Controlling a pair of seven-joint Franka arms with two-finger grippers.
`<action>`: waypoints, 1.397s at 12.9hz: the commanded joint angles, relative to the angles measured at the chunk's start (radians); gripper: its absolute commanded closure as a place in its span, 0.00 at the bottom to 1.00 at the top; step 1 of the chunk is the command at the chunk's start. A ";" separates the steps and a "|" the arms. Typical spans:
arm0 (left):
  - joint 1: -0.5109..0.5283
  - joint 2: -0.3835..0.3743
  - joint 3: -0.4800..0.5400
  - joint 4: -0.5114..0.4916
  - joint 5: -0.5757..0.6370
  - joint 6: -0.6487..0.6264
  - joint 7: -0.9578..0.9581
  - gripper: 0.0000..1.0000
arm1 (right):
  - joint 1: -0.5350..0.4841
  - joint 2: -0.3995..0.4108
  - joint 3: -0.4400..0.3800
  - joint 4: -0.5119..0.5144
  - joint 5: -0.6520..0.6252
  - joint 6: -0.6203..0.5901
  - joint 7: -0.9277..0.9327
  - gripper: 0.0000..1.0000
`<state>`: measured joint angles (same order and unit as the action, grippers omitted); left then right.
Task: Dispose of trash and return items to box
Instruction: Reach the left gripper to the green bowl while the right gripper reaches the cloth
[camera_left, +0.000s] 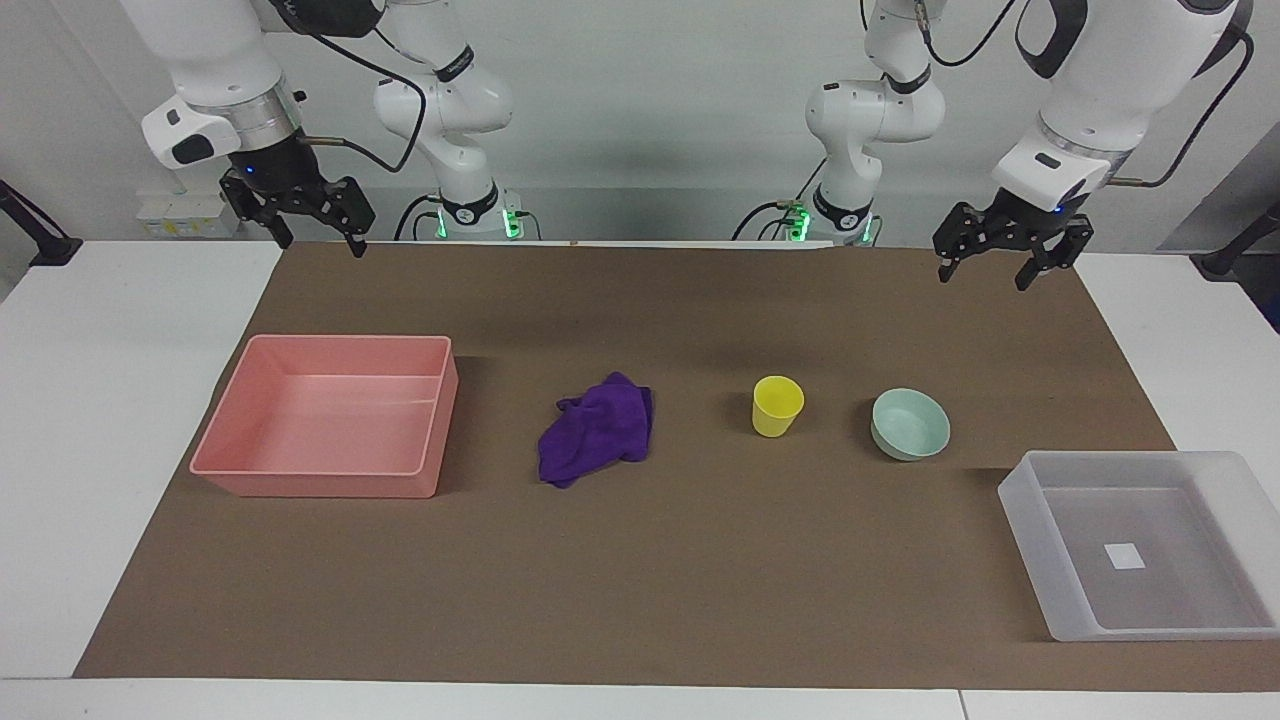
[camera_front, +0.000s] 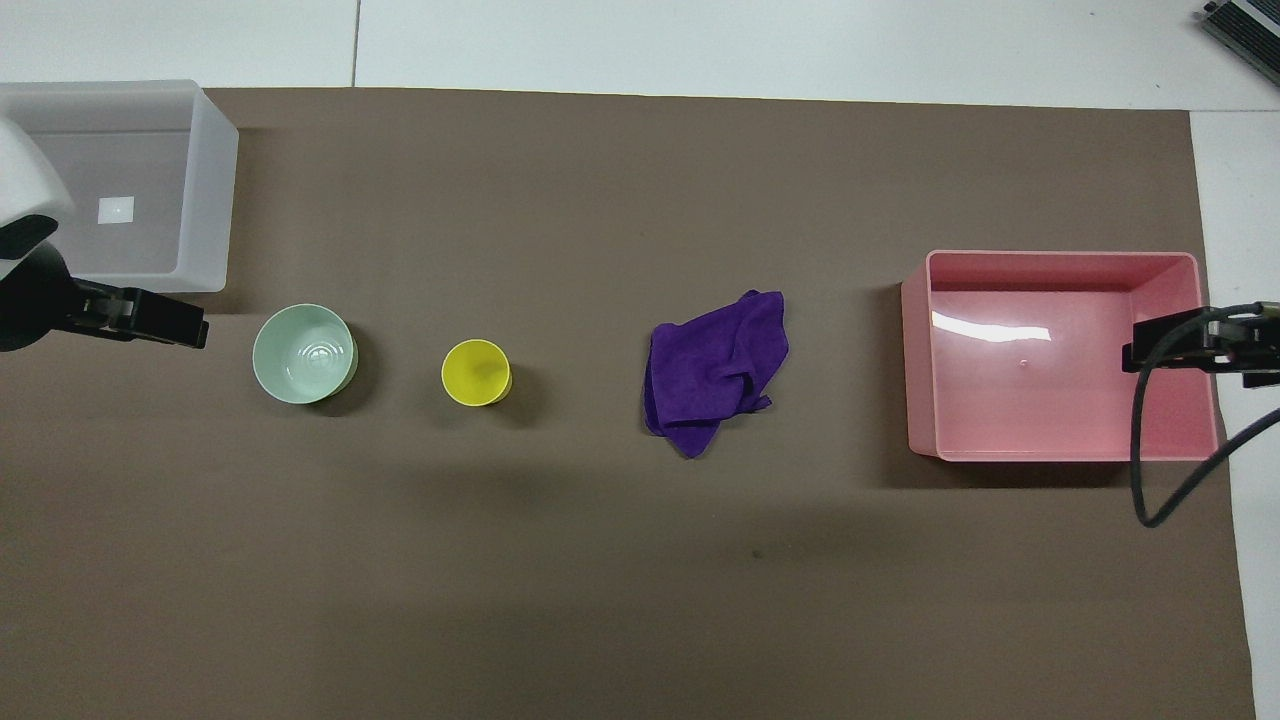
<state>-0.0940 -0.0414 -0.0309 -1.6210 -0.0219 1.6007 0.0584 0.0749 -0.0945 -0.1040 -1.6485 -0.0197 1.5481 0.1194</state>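
Note:
The purple cloth (camera_left: 597, 430) (camera_front: 715, 385) lies crumpled in the middle of the brown mat. The yellow cup (camera_left: 777, 405) (camera_front: 476, 372) stands upright beside it, toward the left arm's end. The mint-green bowl (camera_left: 910, 424) (camera_front: 303, 353) sits beside the cup, further toward that end. The translucent box (camera_left: 1020, 497) (camera_front: 212, 200), empty with a white label, stands at the left arm's end, farther from the robots than the bowl. My left gripper (camera_left: 987, 273) (camera_front: 165, 322) is open and empty, raised over the mat's edge. My right gripper (camera_left: 320, 243) (camera_front: 1165, 350) is open and empty, raised at its own end.
An empty pink bin (camera_left: 320, 483) (camera_front: 918, 350) stands on the mat (camera_left: 640, 600) at the right arm's end, beside the cloth. White table surface surrounds the mat. A black cable (camera_front: 1150, 480) hangs from the right arm.

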 joint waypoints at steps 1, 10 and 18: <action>0.005 0.002 -0.001 0.010 0.014 -0.019 0.003 0.00 | -0.001 -0.014 -0.002 -0.010 0.017 0.003 0.000 0.00; 0.022 -0.002 -0.003 -0.040 0.013 0.073 0.006 0.00 | 0.000 -0.008 0.018 0.000 0.017 0.023 0.002 0.00; 0.095 0.090 -0.003 -0.252 0.000 0.411 0.008 0.00 | 0.103 0.034 0.119 -0.112 0.014 0.258 0.120 0.00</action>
<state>-0.0223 0.0335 -0.0258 -1.8213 -0.0219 1.9291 0.0584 0.1204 -0.0878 0.0087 -1.7098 -0.0169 1.7179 0.1968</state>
